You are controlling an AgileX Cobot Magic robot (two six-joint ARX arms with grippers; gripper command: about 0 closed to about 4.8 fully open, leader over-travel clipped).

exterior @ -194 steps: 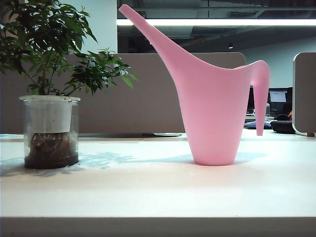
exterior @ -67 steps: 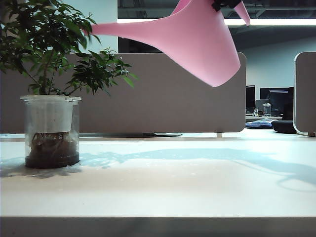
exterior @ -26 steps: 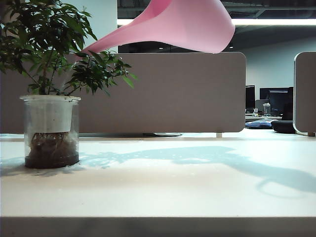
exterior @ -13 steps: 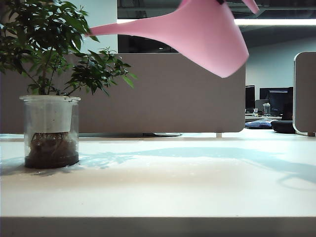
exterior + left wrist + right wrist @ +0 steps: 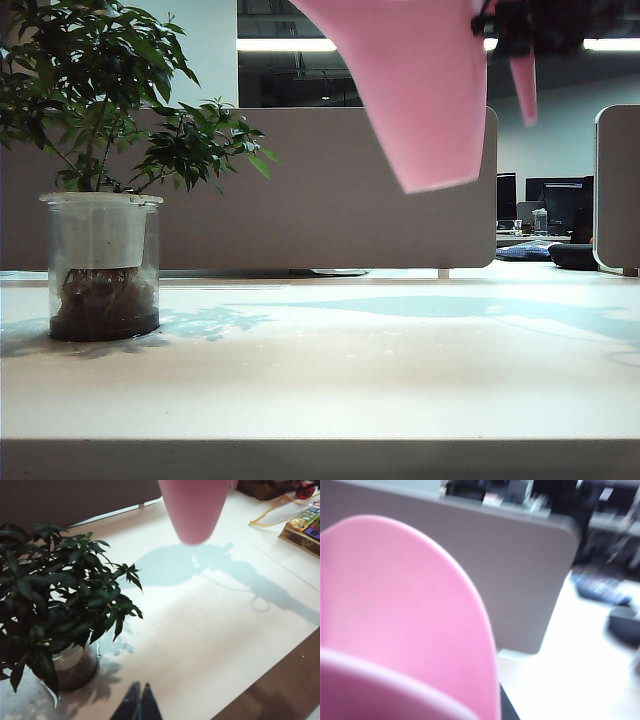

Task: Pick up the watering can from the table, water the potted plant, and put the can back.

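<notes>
The pink watering can [image 5: 420,90] hangs high above the table [image 5: 350,370], right of centre, nearly upright, with its spout cut off at the picture's top. My right gripper [image 5: 510,22], dark, is shut on the can's thin handle [image 5: 522,90]. In the right wrist view the can [image 5: 395,620] fills the left half of the picture and hides the jaws. The potted plant [image 5: 100,260] stands at the left, clear of the can. My left gripper [image 5: 139,702] hovers shut and empty near the plant [image 5: 60,605]; the can's base [image 5: 192,515] shows beyond.
Grey-beige partition panels [image 5: 330,190] close the table's far side, with another panel [image 5: 618,190] at the right. In the left wrist view colourful boxes [image 5: 305,527] and a clear bag [image 5: 280,512] lie toward the table's far corner. The table's front edge [image 5: 320,455] is near the camera.
The can has swung back from spout-down over the plant to nearly upright, shifting right and lower. The right gripper is now visible at its handle. The plant has not moved, but the left gripper has risen.
</notes>
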